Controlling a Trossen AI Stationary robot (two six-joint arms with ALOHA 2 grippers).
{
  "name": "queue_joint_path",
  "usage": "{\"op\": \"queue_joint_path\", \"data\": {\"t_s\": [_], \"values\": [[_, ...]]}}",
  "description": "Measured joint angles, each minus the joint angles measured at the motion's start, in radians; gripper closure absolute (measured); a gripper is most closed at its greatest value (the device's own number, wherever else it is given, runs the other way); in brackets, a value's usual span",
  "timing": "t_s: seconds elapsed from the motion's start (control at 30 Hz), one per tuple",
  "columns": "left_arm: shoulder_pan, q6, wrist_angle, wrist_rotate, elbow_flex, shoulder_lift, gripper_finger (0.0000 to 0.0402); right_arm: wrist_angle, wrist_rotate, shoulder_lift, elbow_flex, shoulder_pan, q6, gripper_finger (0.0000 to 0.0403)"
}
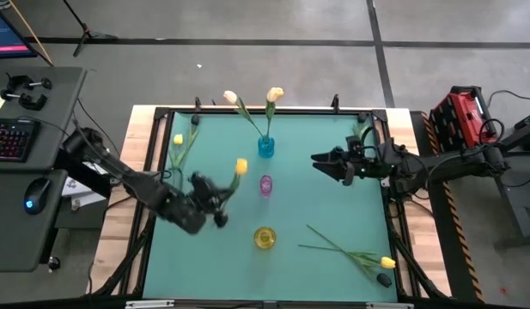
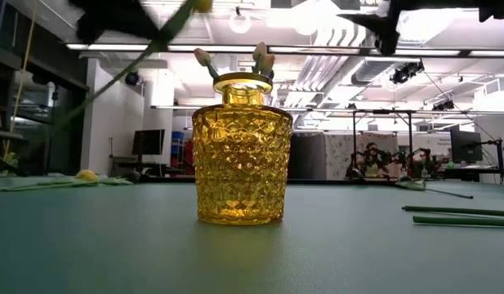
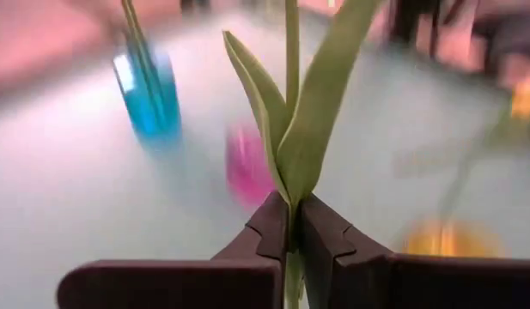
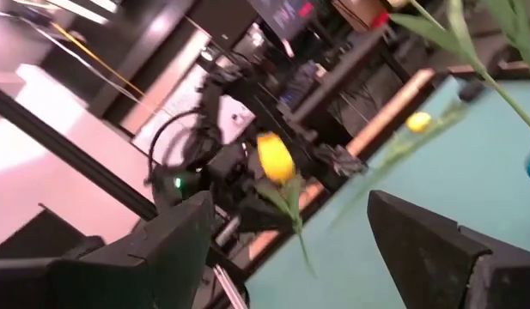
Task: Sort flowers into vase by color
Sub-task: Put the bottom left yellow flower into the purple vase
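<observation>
A slim artificial tulip with a yellow bud and a smooth green stem point(image 1: 236, 172) is held above the counter, its long pointed leaves rising from the clenched jaws of the left gripper point(image 3: 292, 233), which pinch the stem low down. It hangs over the teal, matte-surfaced counter point(image 1: 325, 215), near the small pink vase point(image 1: 265, 184) and up-left of the squat yellow glass vase with a knobbly diamond-cut wall and narrow neck point(image 2: 240, 160). Behind the pink vase, the narrow blue glass vase point(image 1: 265, 146) holds two pale cream-headed tulips point(image 1: 252, 101), their stems leaning apart. Another yellow-budded tulip point(image 1: 180, 146) lies flat along the counter's left edge, and two more stems point(image 1: 346, 251), one tipped yellow and one dark, lie crossed near the front right corner. The right gripper point(image 1: 319, 160) hovers over the counter's right side, jaws spread wide and grasping nothing. Beyond the counter, a black keyboard with red backlit keys point(image 1: 9, 139) and a mouse point(image 1: 37, 193) sit on a grey desk; a red case point(image 1: 464, 116) stands on the opposite side. No lettering is legible anywhere.
</observation>
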Motion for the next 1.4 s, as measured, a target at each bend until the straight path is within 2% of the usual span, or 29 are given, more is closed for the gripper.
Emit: {"op": "queue_joint_path", "data": {"t_s": [0.07, 0.13, 0.23, 0.33, 0.4, 0.53, 0.6, 0.77, 1.13, 1.4], "values": [[0.051, 0.19, 0.178, -0.071, 0.0, -0.028, 0.0401, 0.025, 0.0, 0.0, 0.0, -0.001, -0.022, 0.0105], [0.114, 0.41, 0.405, -0.087, 0.0, -0.038, 0.0401, 0.037, 0.005, 0.0, 0.0, -0.002, -0.038, 0.0105], [0.209, 0.707, 0.762, 0.021, 0.0, -0.014, 0.0401, 0.04, 0.014, 0.0, 0.0, -0.002, -0.057, 0.0105], [0.292, 0.859, 0.965, 0.135, 0.0, 0.04, 0.0401, 0.041, 0.028, 0.0, 0.0, -0.002, -0.063, 0.0105], [0.34, 0.877, 1.004, 0.172, 0.0, 0.068, 0.0401, 0.045, 0.028, 0.0, 0.0, -0.003, -0.065, 0.0105], [0.406, 0.793, 1.022, 0.306, 0.0, 0.116, 0.0401, 0.048, 0.028, 0.0, 0.0, -0.002, -0.071, 0.0105], [0.421, 0.77, 1.049, 0.342, 0.0, 0.142, 0.0401, 0.048, 0.028, 0.0, 0.0, -0.002, -0.071, 0.0105], [0.444, 0.784, 1.15, 0.345, 0.0, 0.204, 0.0401, 0.051, 0.028, 0.0, 0.0, -0.002, -0.071, 0.0105], [0.448, 0.801, 1.135, 0.288, 0.0, 0.238, 0.0401, 0.052, 0.028, 0.0, 0.0, -0.002, -0.071, 0.0105], [0.454, 0.776, 1.061, 0.244, -0.001, 0.237, 0.0401, 0.052, 0.028, 0.0, 0.0, -0.002, -0.07, 0.0105]]}}
